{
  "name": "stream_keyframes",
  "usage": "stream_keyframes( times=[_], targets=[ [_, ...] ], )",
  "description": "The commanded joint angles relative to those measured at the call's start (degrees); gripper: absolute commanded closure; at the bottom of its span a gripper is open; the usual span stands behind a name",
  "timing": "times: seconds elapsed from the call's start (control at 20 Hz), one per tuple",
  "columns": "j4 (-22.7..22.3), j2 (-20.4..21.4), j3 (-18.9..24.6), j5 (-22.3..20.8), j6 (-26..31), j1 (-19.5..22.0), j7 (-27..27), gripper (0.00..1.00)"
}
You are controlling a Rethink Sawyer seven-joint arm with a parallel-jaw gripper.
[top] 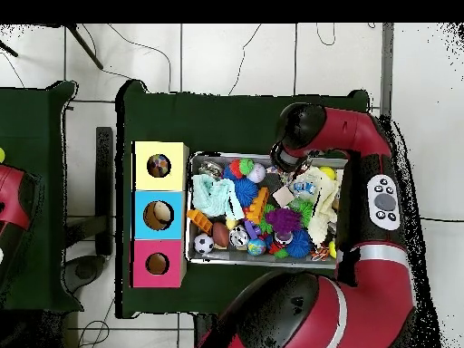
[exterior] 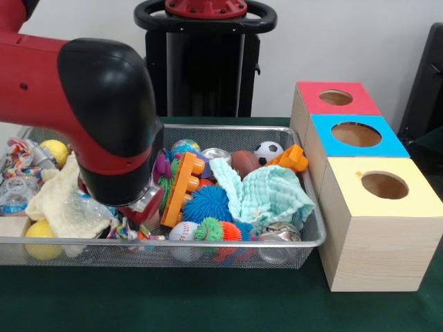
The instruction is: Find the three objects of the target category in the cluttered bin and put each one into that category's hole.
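hand [exterior: 142, 207]: low in the wire bin [exterior: 315, 238], left of centre, mostly hidden by the arm's black wrist; grip state cannot be told. beside it: orange plastic toy [exterior: 183, 188], blue spiky ball [exterior: 208, 203], baseball [exterior: 183, 232]. further right: mint cloth [exterior: 270, 197], football [exterior: 243, 162], soccer ball [exterior: 268, 151]. beyond the bin, on the green desk [exterior: 208, 304]: yellow box [exterior: 377, 221], blue box [exterior: 353, 138], red box [exterior: 332, 100], each with a round hole.

wire bin [exterior: 313, 238] heaped with toys beside three holed boxes [exterior: 377, 214], seemingly touching.
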State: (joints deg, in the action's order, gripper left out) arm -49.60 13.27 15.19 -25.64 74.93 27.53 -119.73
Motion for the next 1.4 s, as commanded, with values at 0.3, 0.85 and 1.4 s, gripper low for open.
stream_keyframes(
  times=[0.3, 0.85, 1.4],
  targets=[
    [-9.59, 6.91, 1.31, -1.15, -9.41, -1.84, 6.79, 1.0],
    [-6.94, 6.83, 0.69, -1.39, -7.07, -2.71, 6.53, 1.0],
    [-7.78, 7.75, 0.43, 0.56, -4.45, -3.48, 3.3, 1.0]
  ],
)
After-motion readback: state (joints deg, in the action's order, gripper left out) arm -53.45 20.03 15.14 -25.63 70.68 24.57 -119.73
